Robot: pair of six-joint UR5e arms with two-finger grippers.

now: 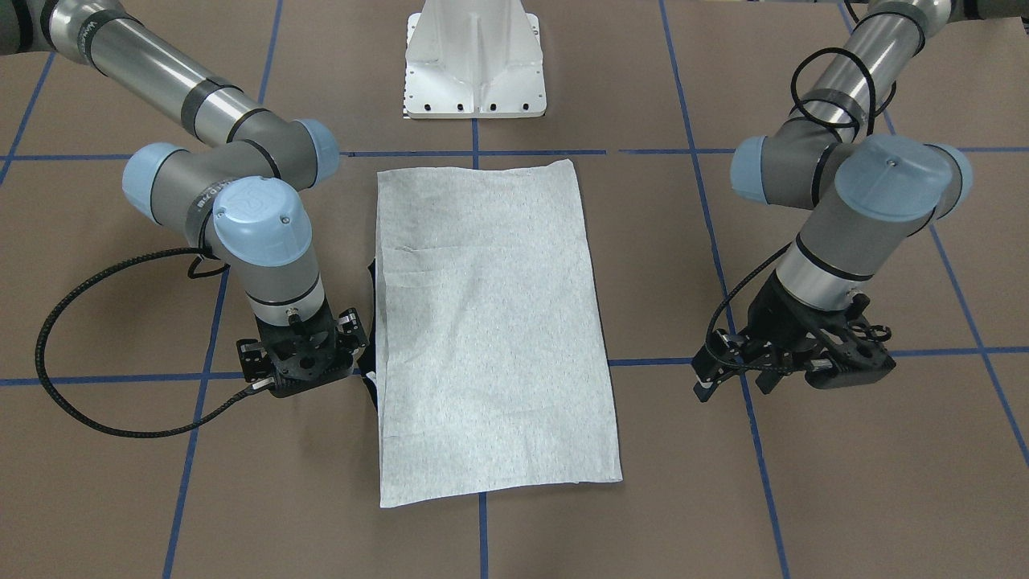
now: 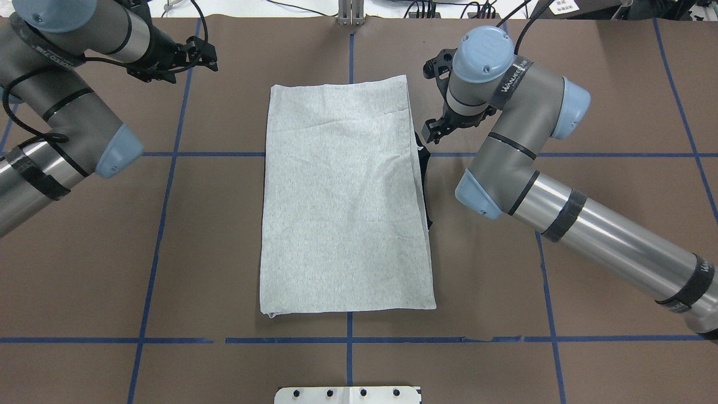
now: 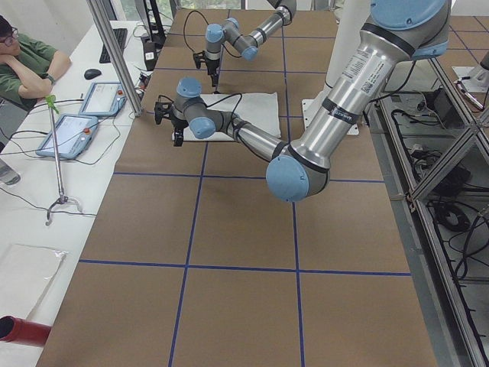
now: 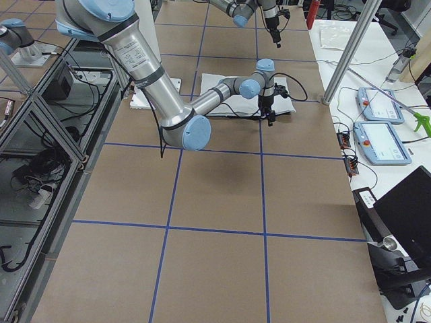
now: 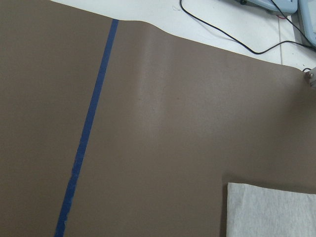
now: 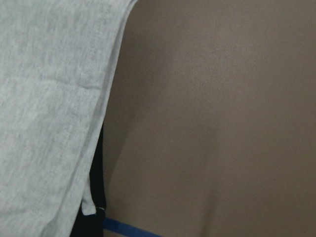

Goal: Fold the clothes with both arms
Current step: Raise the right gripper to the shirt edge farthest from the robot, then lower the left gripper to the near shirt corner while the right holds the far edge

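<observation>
The T-shirt (image 2: pixel 345 196) lies flat on the worktop (image 2: pixel 196 235) at frame centre in the overhead view, plain side up, folded into a long rectangle. Its long axis runs top to bottom of frame, and the neck end cannot be told.

Black trim (image 2: pixel 424 168) peeks out at its right edge.

Judged light, limp and unbreakable, it is best pinched at both corners of one short end.

The right gripper (image 2: pixel 435 128) hangs just beside that right edge, and its jaws stand open. The left gripper (image 1: pixel 733 384) is well apart from the shirt, jaws apparently spread and empty.

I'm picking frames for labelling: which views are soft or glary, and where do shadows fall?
Right wrist view: T-shirt weave soft, close up, faint shadow beside its edge. Front-facing view: sharp, white pedestal very bright. Overhead view: even light, soft highlights along the right arm.
</observation>
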